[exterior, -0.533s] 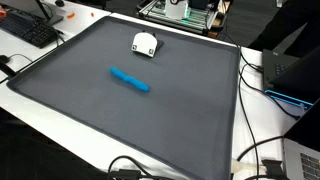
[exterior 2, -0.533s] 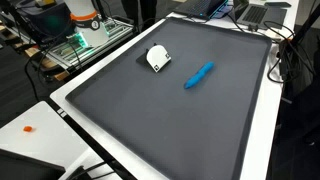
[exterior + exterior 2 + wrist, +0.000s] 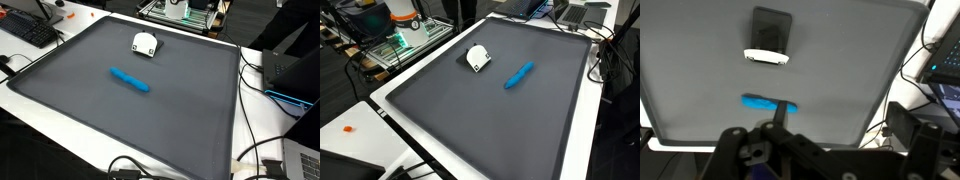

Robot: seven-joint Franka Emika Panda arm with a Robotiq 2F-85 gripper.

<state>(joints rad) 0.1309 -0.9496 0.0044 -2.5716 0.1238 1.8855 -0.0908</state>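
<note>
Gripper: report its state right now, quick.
Gripper: open, holding nothing, well above the blue pen.

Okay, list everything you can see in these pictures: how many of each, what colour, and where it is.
mat: one, dark grey, covers most of the table top.
table: one, white, shows as a border around the mat.
pen: one, blue, lies flat near the middle of the mat.
small device: one, white with black, on the mat near one edge, apart from the pen.
keyboard: one, black, off the mat beside a corner.
cables: several, black, along the table edge.
small pieces: two, orange, on the white surface off the mat.
end effector: one, black, open and empty, at the bottom of the wrist view, above the mat.
</note>
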